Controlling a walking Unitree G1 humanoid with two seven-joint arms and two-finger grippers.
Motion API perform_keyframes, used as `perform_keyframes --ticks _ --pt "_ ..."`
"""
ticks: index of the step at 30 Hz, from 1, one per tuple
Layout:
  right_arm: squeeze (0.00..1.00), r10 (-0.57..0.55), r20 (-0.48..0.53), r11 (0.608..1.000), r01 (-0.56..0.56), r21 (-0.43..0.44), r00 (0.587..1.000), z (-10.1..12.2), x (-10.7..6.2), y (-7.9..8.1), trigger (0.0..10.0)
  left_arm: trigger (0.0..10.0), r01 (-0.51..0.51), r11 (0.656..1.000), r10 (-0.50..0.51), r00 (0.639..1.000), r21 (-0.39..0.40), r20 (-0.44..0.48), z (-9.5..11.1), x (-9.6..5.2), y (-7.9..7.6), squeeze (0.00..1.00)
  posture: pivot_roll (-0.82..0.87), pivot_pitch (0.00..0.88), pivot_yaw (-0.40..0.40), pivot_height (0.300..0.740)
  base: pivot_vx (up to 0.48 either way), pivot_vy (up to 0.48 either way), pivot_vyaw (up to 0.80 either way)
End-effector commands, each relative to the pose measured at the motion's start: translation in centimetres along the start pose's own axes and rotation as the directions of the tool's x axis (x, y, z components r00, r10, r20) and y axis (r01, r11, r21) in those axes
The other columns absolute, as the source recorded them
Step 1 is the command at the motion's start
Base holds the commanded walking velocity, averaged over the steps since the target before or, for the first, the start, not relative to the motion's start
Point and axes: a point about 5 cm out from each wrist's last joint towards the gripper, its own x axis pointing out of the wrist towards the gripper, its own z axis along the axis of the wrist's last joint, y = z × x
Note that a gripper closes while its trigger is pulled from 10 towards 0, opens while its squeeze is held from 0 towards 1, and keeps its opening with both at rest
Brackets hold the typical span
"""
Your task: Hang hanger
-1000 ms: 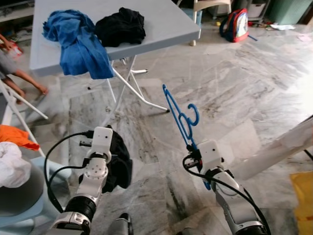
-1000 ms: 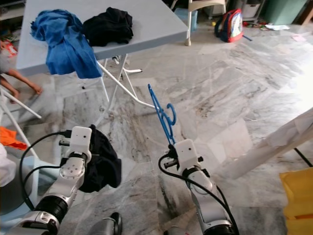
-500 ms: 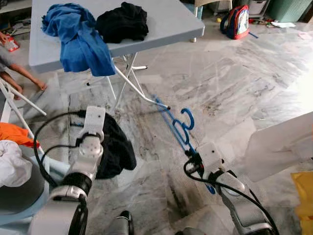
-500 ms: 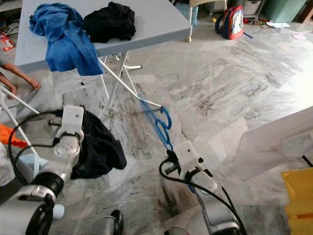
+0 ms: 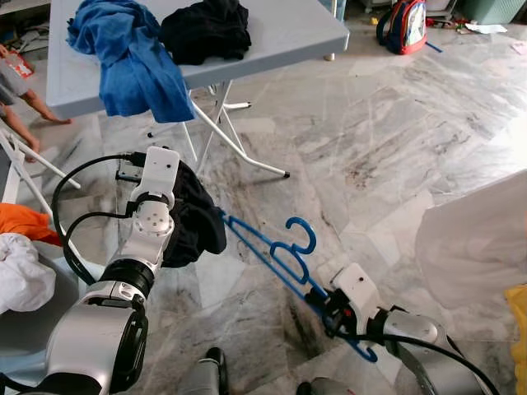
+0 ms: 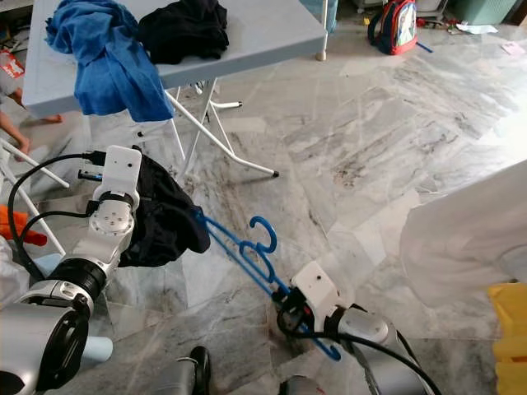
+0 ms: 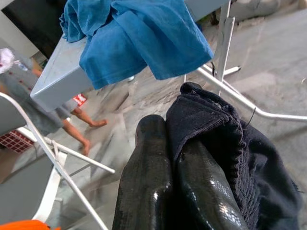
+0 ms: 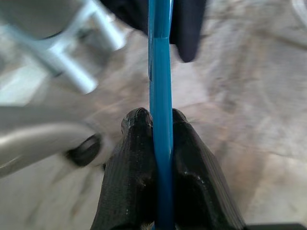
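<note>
A blue plastic hanger point(image 5: 272, 253) is held high over the marble floor, lying nearly flat. My right gripper point(image 5: 319, 296) is shut on its lower bar, and the right wrist view shows the bar clamped between the fingers point(image 8: 135, 125). The hanger's far tip reaches a black garment point(image 5: 191, 224). That garment hangs from my left gripper point(image 7: 168, 139), which is shut on its ribbed edge in front of the table legs.
A grey folding table point(image 5: 288, 37) stands ahead with a blue cloth point(image 5: 132, 58) and a black cloth point(image 5: 206, 29) on it. A person's legs point(image 5: 25, 103) are at far left. Orange and white laundry point(image 5: 20, 247) lies at left, and white fabric point(image 5: 478, 247) at right.
My right gripper has swung the hanger to the left, its tip now at the black garment. The left arm has raised the garment slightly.
</note>
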Motion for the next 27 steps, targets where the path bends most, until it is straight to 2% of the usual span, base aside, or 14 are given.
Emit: perform_keyframes --ticks 1,3,4,5,6,7,8,12,14,16,19,21,22,27 --pt "0.00 0.024 0.000 1.000 -0.024 0.002 1.000 0.0 0.1 0.4 10.0 10.0 0.058 0.998 -0.058 0.998 0.010 -0.022 -0.4 -0.1 -0.5 0.00 -0.11 0.259 0.037 0.740 0.000 0.000 0.00" --pt "0.00 -0.009 -0.002 1.000 0.009 0.005 1.000 0.0 0.2 0.1 10.0 10.0 0.137 0.991 -0.137 0.990 -0.016 -0.043 -0.8 -0.4 -1.1 0.00 -0.11 0.259 0.036 0.740 0.000 0.000 0.00" --pt "0.00 -0.098 0.019 0.995 0.098 -0.004 0.995 0.2 0.6 -0.8 10.0 10.0 0.202 0.974 -0.208 0.977 -0.100 -0.051 -1.5 -1.1 -2.0 0.00 -0.11 0.256 0.036 0.740 0.000 0.000 0.00" --pt "0.00 -0.174 0.034 0.985 0.173 0.008 0.984 0.4 0.9 -1.5 10.0 10.0 0.221 0.967 -0.229 0.972 -0.127 -0.052 -2.0 -1.5 -2.4 0.00 -0.11 0.256 0.036 0.740 0.000 0.000 0.00" --pt "0.00 -0.223 0.042 0.975 0.223 0.019 0.974 0.6 1.1 -1.9 10.0 10.0 0.232 0.962 -0.242 0.969 -0.143 -0.052 -2.3 -1.8 -2.7 0.00 -0.11 0.256 0.036 0.740 0.000 0.000 0.00" --pt "0.00 -0.331 0.067 0.943 0.328 0.051 0.941 1.0 1.4 -2.8 10.0 10.0 0.230 0.960 -0.242 0.968 -0.159 -0.063 -3.1 -2.4 -2.9 0.00 -0.11 0.254 0.033 0.740 0.000 0.000 0.00" --pt "0.00 -0.375 0.080 0.927 0.371 0.062 0.924 1.3 1.4 -3.2 10.0 10.0 0.220 0.961 -0.234 0.970 -0.171 -0.071 -3.5 -2.6 -2.9 0.00 -0.11 0.254 0.034 0.740 0.000 0.000 0.00" --pt "0.00 -0.481 0.151 0.875 0.464 0.134 0.864 2.8 1.5 -3.5 10.0 10.0 0.189 0.965 -0.204 0.976 -0.185 -0.071 -5.2 -4.1 -2.4 0.00 -0.11 0.254 0.034 0.740 0.000 0.000 0.00" --pt "0.00 -0.514 0.178 0.856 0.488 0.171 0.839 3.1 1.7 -3.4 10.0 10.0 0.168 0.965 -0.185 0.980 -0.201 -0.070 -6.2 -5.0 -1.6 0.00 -0.10 0.246 0.031 0.740 0.000 0.000 0.00" --pt "0.00 -0.514 0.193 0.856 0.487 0.172 0.836 3.3 2.2 -2.9 10.0 10.0 0.145 0.967 -0.159 0.986 -0.209 -0.051 -6.6 -6.0 -0.8 0.00 -0.09 0.245 0.029 0.740 0.000 0.000 0.00" --pt "0.00 -0.505 0.219 0.862 0.473 0.184 0.835 3.7 2.5 -2.7 10.0 10.0 0.157 0.970 -0.165 0.986 -0.185 -0.032 -6.7 -7.0 -0.8 0.00 -0.08 0.244 0.027 0.740 0.000 0.000 0.00" --pt "0.00 -0.491 0.227 0.871 0.464 0.163 0.841 3.9 2.6 -2.7 10.0 10.0 0.173 0.968 -0.181 0.983 -0.181 -0.026 -6.8 -7.6 -1.0 0.00 -0.07 0.242 0.024 0.740 0.000 0.000 0.00" --pt "0.00 -0.456 0.241 0.890 0.440 0.120 0.857 4.3 2.8 -2.7 10.0 10.0 0.178 0.963 -0.192 0.980 -0.202 -0.054 -7.3 -8.3 -1.3 0.00 -0.07 0.240 0.022 0.740 0.000 0.000 0.80" --pt "0.00 -0.449 0.243 0.894 0.437 0.104 0.860 4.5 2.9 -3.0 10.0 10.0 0.183 0.960 -0.198 0.979 -0.212 -0.051 -6.7 -8.2 -1.6 0.00 -0.06 0.243 0.012 0.740 0.000 0.000 0.80"
